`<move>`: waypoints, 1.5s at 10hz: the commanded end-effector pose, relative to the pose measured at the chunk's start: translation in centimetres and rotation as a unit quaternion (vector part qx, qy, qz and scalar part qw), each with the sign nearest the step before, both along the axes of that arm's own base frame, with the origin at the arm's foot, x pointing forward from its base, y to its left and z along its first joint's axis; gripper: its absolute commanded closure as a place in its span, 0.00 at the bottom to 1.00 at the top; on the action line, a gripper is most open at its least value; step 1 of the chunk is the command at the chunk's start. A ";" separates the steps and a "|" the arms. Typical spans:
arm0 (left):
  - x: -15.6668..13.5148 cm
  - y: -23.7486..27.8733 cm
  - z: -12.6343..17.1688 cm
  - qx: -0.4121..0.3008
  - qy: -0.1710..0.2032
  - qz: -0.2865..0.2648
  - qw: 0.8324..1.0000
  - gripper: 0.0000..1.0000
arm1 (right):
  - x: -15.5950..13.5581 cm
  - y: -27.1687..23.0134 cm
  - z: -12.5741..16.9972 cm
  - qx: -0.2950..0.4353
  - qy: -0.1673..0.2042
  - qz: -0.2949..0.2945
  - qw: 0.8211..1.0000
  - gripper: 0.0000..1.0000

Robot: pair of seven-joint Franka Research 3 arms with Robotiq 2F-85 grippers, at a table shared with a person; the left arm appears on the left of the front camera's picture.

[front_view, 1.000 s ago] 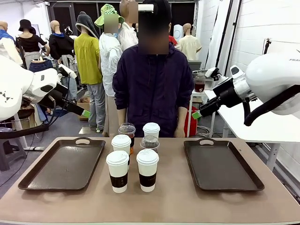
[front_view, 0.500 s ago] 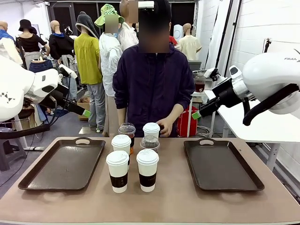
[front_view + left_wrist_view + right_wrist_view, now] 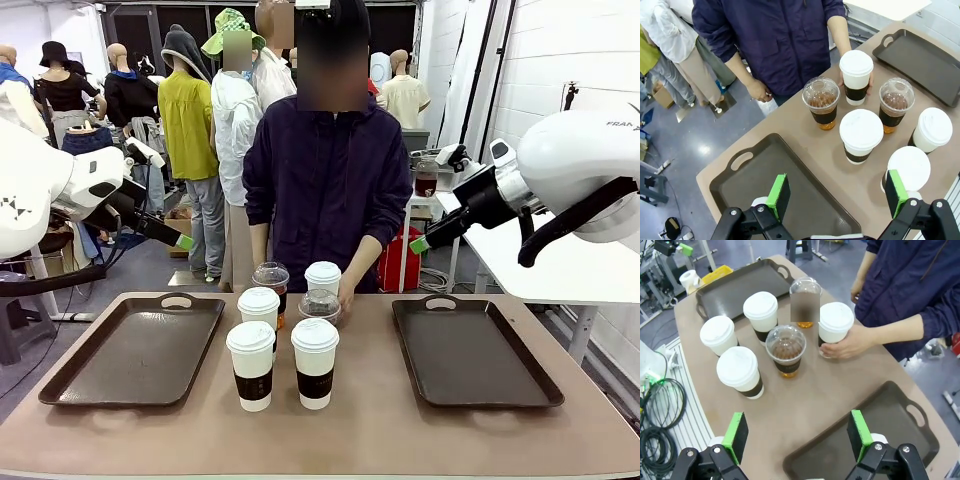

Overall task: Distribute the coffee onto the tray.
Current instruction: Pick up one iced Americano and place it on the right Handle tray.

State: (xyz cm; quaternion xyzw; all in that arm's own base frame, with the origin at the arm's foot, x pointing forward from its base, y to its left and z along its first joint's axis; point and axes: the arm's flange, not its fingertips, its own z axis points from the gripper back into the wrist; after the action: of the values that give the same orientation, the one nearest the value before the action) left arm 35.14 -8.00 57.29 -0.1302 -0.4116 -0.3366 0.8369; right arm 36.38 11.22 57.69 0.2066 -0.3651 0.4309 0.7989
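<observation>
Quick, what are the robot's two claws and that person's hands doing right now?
Left gripper: open, empty.
Right gripper: open, empty.
One hand: around a white lidded cup.
Other hand: empty.

The right hand (image 3: 797, 434) hovers over the counter (image 3: 807, 400), fingers (image 3: 736, 435) spread apart, while the person's hand (image 3: 847, 345) grips one white cup (image 3: 836, 320).

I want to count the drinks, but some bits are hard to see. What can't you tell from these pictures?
- Front view: the clear plastic dome-lidded cups of brown iced coffee are mostly hidden behind the white paper cups with dark brown sleeves.
- Every view: what the white cups hold; their lids cover it.
- Left wrist view: the dark brown left tray has its near end hidden behind the left pincer.
</observation>
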 end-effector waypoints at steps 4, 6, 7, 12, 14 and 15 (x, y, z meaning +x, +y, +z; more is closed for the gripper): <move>-0.1 0.1 0.1 -0.002 0.003 -0.002 1.000 0.00 | 5.7 -4.1 -0.8 0.021 -0.010 0.098 0.995 0.00; -0.1 0.1 0.1 -0.002 0.003 -0.002 1.000 0.00 | 7.5 -5.1 -2.4 0.013 -0.029 0.128 0.991 0.00; -0.1 0.1 0.1 -0.002 0.003 -0.002 1.000 0.00 | 8.5 -5.6 -3.8 0.011 -0.041 0.158 0.987 0.00; -0.1 0.1 0.1 -0.002 0.003 -0.002 1.000 0.00 | 11.7 -5.9 -9.8 0.047 -0.073 0.197 0.976 0.00; -0.1 0.1 0.1 -0.002 0.003 -0.002 1.000 0.00 | 11.8 -5.4 -10.1 0.022 -0.017 0.131 0.991 0.00; -0.1 0.1 0.1 -0.002 0.003 -0.002 1.000 0.00 | 11.2 -6.0 -10.7 0.043 -0.068 0.189 0.979 0.00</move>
State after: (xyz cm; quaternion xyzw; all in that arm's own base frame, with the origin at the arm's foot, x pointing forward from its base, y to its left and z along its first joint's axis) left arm 35.07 -8.00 57.34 -0.1303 -0.4108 -0.3373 0.8369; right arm 47.96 5.32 46.37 0.2738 -0.3767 0.5557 0.6887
